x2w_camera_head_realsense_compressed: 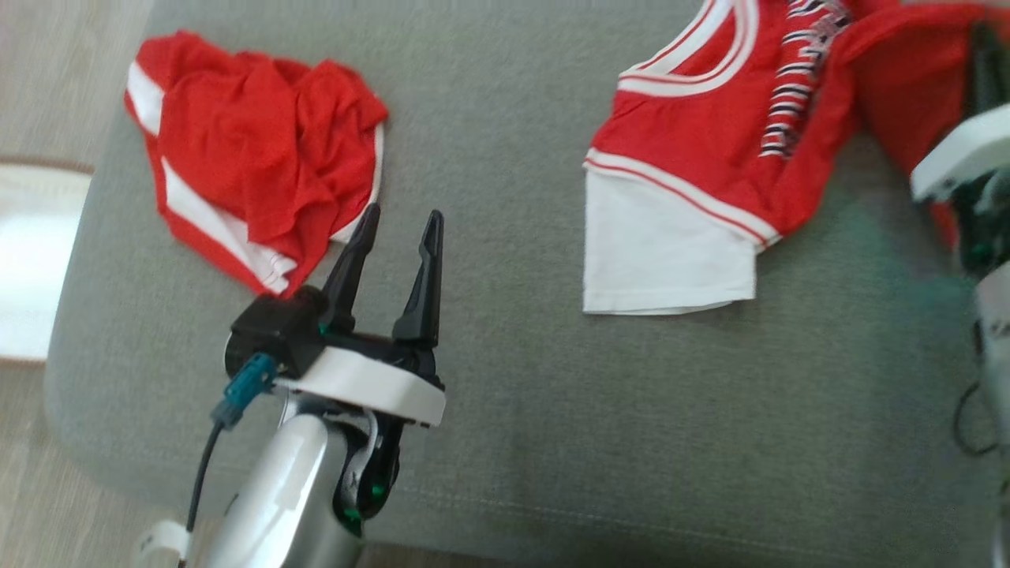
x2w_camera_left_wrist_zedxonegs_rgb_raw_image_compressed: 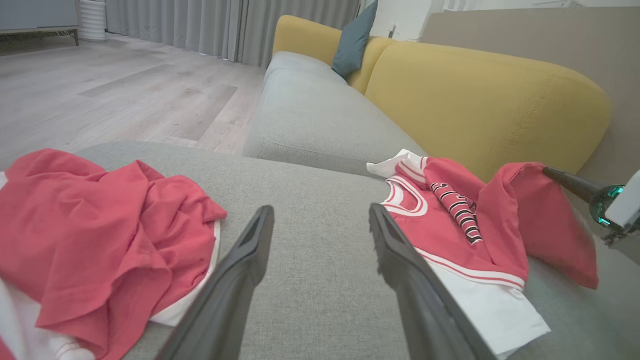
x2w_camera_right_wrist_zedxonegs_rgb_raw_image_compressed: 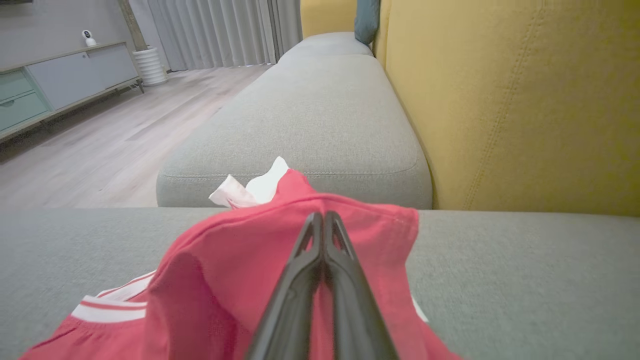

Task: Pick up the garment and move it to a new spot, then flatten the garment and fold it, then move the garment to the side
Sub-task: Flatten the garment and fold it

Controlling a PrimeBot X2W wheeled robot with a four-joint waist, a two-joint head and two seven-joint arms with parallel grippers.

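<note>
The garment (x2w_camera_head_realsense_compressed: 710,134), a red jersey with white trim, striped lettering and a white sleeve, lies partly spread at the back right of the grey seat cushion (x2w_camera_head_realsense_compressed: 513,355). My right gripper (x2w_camera_right_wrist_zedxonegs_rgb_raw_image_compressed: 322,216) is shut on a raised red fold of the garment (x2w_camera_right_wrist_zedxonegs_rgb_raw_image_compressed: 225,270). From the left wrist view that fold (x2w_camera_left_wrist_zedxonegs_rgb_raw_image_compressed: 530,210) hangs from the right gripper (x2w_camera_left_wrist_zedxonegs_rgb_raw_image_compressed: 547,172). My left gripper (x2w_camera_head_realsense_compressed: 402,213) stands open over bare cushion between the two piles of cloth, with nothing between its fingers (x2w_camera_left_wrist_zedxonegs_rgb_raw_image_compressed: 240,265). The jersey's far right edge is hidden behind my right arm (x2w_camera_head_realsense_compressed: 959,154).
Crumpled red shorts (x2w_camera_head_realsense_compressed: 252,150) with white stripes lie at the cushion's back left, close to my left fingers. A yellow backrest (x2w_camera_left_wrist_zedxonegs_rgb_raw_image_compressed: 475,100) rises behind the jersey. A second grey cushion (x2w_camera_right_wrist_zedxonegs_rgb_raw_image_compressed: 320,110) continues beyond. Wooden floor (x2w_camera_head_realsense_compressed: 31,473) lies past the left edge.
</note>
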